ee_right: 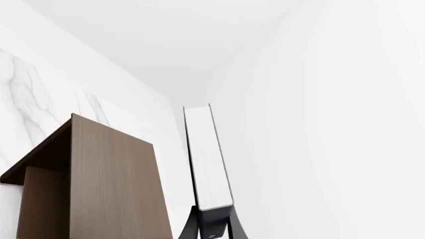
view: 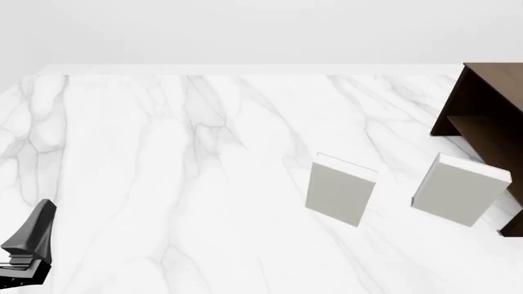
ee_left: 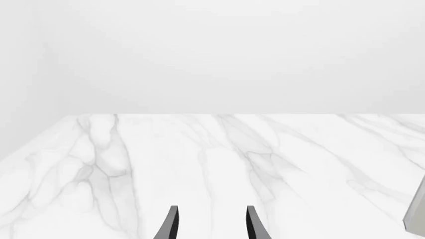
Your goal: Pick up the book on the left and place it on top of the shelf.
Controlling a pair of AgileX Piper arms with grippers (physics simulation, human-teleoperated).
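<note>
The right gripper (ee_right: 211, 226) held the book (ee_right: 207, 157) by its lower edge, jaws shut on it, raised beside the shelf (ee_right: 99, 184) — thin, stiff, likely light; the left gripper (ee_left: 211, 224) hung open-jawed.

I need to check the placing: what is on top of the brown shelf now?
Nothing shows on the shelf top; the right claw holds the book beside it. The front view crops most of the top.
</note>
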